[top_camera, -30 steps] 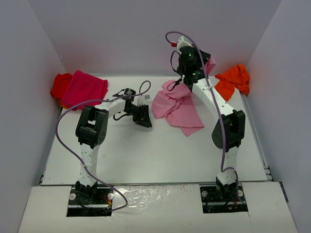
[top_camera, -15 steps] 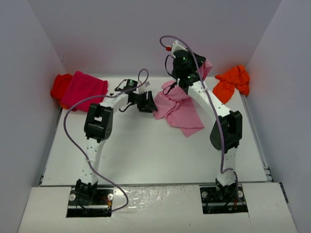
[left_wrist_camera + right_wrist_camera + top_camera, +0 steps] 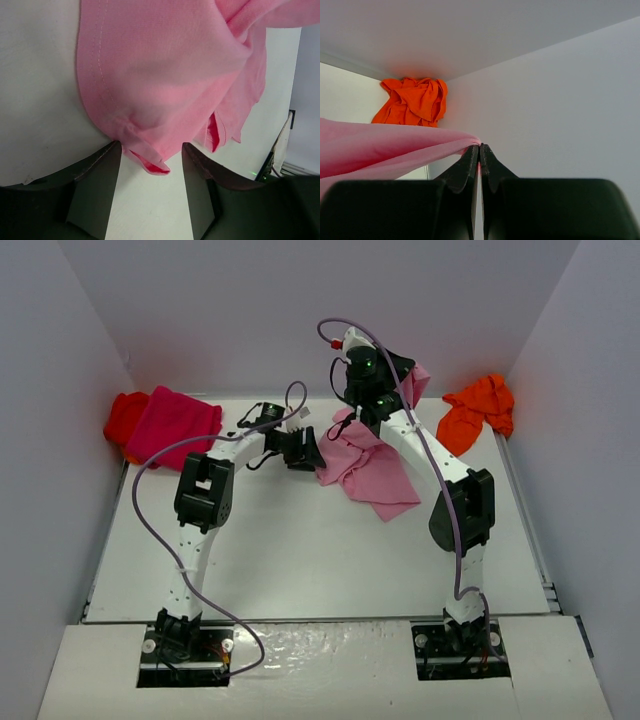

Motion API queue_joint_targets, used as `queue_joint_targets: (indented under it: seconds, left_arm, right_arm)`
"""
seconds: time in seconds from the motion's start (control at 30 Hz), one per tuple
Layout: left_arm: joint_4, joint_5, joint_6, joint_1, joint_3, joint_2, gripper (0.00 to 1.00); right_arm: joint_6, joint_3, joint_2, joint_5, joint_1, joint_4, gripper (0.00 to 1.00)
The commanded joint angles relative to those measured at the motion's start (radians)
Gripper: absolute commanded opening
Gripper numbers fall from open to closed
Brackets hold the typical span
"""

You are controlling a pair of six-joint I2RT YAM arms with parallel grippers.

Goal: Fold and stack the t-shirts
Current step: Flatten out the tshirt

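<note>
Light pink t-shirt (image 3: 372,472): found mid-table, one edge lifted by the right gripper (image 3: 480,150), which is clamped shut on a pinch of cloth, seemingly so the garment can be opened out for folding. The left gripper (image 3: 151,147) is set at a hem corner, fingers apart, the corner between them ungripped. Hem stitching is shown only in the left wrist view; the magenta t-shirt (image 3: 175,422) and red t-shirt (image 3: 125,415), far left, and the orange t-shirt (image 3: 478,408), far right, are located by the top view.
</note>
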Motion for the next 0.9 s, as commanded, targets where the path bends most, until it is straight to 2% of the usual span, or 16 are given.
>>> queue_joint_targets:
  seconds: [0.0,0.33,0.77,0.87]
  left_arm:
    - [-0.09,-0.053,0.035,-0.014,-0.054,-0.061,0.49]
    - [-0.186,-0.109,0.061,-0.033,-0.063,-0.085,0.49]
    - [-0.258,-0.133,0.041,-0.092,0.139,0.082,0.49]
    - [-0.268,-0.137,0.05,-0.097,0.165,0.106,0.42]
  right_arm:
    - [-0.008,0.051,-0.028,0.047,0.001,0.075,0.0]
    - [-0.002,0.046,-0.033,0.051,0.003,0.072,0.0]
    - [-0.002,0.026,-0.053,0.058,0.019,0.066,0.0]
    - [-0.004,0.018,-0.056,0.058,0.024,0.064,0.0]
